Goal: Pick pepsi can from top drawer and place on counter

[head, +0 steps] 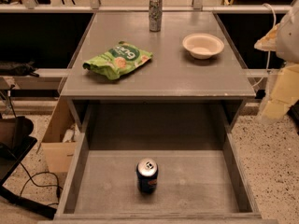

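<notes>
**A:** Where is the gripper, and how is it set?

**B:** The gripper is a pale, blurred shape at the right edge of the frame, about mid-height. It is off the right side of the counter and above the speckled floor. It is spread wide open. It is well apart from the pepsi can.

**A:** And the can?

**B:** It stands upright in the top drawer, which is pulled out across the lower half of the frame. The can is on the flat bottom, near the front wall and about midway between the side walls, touching neither. Its silver top and pull tab face up.

**A:** What is on the counter?

**B:** There's a green snack bag lying flat at the left, and a shallow pale bowl at the right. A taller silver patterned can stands upright near the far edge, between the two. All three are apart from one another.

**A:** Anything around the table?

**B:** A cardboard box sits on the floor at the left, just beside the drawer's left wall. A dark cable trails across the lower left of the frame.
</notes>
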Robot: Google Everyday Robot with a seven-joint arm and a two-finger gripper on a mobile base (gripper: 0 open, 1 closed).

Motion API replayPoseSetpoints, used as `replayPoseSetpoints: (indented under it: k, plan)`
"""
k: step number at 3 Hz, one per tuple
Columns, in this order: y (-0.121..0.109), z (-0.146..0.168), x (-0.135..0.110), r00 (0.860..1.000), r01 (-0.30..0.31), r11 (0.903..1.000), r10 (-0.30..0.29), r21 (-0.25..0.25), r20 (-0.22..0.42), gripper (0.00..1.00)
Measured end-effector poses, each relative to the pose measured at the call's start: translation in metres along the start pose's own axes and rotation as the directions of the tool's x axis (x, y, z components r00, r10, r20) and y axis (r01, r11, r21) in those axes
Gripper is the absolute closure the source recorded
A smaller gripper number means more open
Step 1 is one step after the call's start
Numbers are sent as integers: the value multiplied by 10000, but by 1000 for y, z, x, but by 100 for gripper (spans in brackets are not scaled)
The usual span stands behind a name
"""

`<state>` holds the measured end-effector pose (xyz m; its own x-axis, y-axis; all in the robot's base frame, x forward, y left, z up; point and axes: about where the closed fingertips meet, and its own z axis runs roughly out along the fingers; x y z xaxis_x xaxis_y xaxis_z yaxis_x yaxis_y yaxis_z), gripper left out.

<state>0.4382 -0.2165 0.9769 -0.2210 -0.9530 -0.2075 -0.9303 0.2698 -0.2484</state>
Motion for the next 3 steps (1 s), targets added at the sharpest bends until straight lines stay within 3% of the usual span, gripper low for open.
replayPoseSetpoints:
  k: [1, 2, 3]
  plan:
    - [0, 0, 0, 10000, 0, 10000, 0, 0, 0, 0]
    - [-11, 0, 0, 9987, -233, 9996, 239, -146, 439, 0]
    - [-13, 22, 2, 9855, -533, 9966, 626, -624, 1576, 0]
